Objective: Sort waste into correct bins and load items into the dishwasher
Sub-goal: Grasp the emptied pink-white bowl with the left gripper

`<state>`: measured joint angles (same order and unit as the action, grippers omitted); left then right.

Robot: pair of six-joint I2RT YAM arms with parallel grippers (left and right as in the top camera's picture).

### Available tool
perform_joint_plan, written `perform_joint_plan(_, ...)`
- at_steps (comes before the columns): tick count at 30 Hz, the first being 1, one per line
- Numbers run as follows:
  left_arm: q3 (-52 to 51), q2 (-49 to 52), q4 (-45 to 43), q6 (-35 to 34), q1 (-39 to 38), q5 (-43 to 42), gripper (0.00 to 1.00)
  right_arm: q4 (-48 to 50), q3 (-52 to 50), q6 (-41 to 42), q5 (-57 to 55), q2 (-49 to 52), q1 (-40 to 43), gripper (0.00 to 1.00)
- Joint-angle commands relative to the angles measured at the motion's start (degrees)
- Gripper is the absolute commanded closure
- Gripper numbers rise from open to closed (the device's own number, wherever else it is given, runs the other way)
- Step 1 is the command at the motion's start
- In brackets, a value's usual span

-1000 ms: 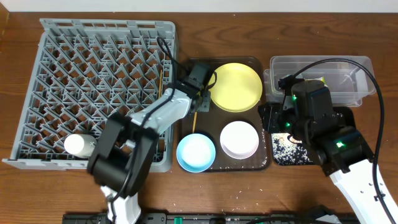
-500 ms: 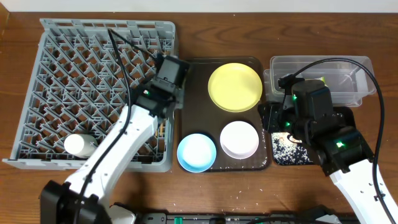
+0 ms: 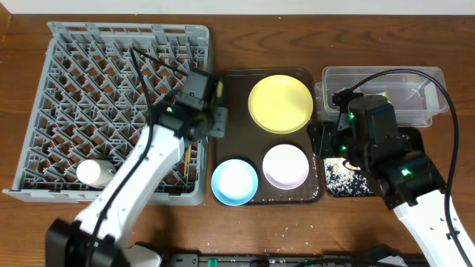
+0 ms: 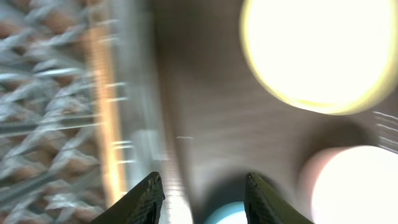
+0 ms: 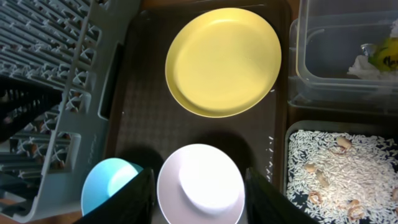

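Observation:
The grey dish rack (image 3: 89, 89) fills the left side, with a white cup (image 3: 95, 173) lying in its front left corner. Thin wooden chopsticks (image 3: 188, 154) lie in the rack by its right edge, blurred in the left wrist view (image 4: 102, 106). My left gripper (image 3: 217, 122) (image 4: 202, 199) is open and empty over that edge. The yellow plate (image 3: 280, 104) (image 5: 222, 59), light-blue bowl (image 3: 234, 181) and small white bowl (image 3: 286, 165) (image 5: 200, 183) sit on the brown tray. My right gripper (image 5: 199, 186) is open and empty above the brown tray's right edge.
The dark-brown serving tray (image 3: 230, 89) lies between rack and bins. The clear tub (image 3: 382, 93) (image 5: 348, 93) holds the green-and-orange wrapper (image 5: 388, 53) and white paper (image 5: 364, 64). The black tray (image 3: 343, 182) (image 5: 342, 162) holds rice grains and crumbs.
My left gripper swung from the brown tray to the rack's right edge. The chopsticks now lie in the rack. The right arm has not moved.

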<state>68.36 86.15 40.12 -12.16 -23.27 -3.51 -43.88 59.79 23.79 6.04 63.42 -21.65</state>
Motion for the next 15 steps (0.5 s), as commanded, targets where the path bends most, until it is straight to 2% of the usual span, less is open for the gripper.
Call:
perform_joint_plan(1,2.3,-1.9,-0.5,0.1,-6.0,-10.0,0.52,0.1,0.0,0.4,0.2,0.5,0.2,0.52)
perform_joint_plan(3,1.2,1.0,-2.2,0.1,-9.7,-10.0,0.49,0.1,0.0,0.4,0.2,0.5,0.2,0.46)
perform_joint_plan(8,0.7,10.6,-6.6,-0.8,-12.0,-11.2,0.46,-1.0,0.0,0.4,0.2,0.5,0.2,0.32)
perform_joint_plan(11,0.7,17.4,-8.5,-0.8,-12.0,-17.7,0.46,-1.4,0.0,0.4,0.2,0.5,0.2,0.30)
perform_joint_plan(15,0.7,21.7,-8.5,-0.8,-12.0,-19.8,0.51,-1.3,0.0,0.4,0.2,0.5,0.2,0.29)
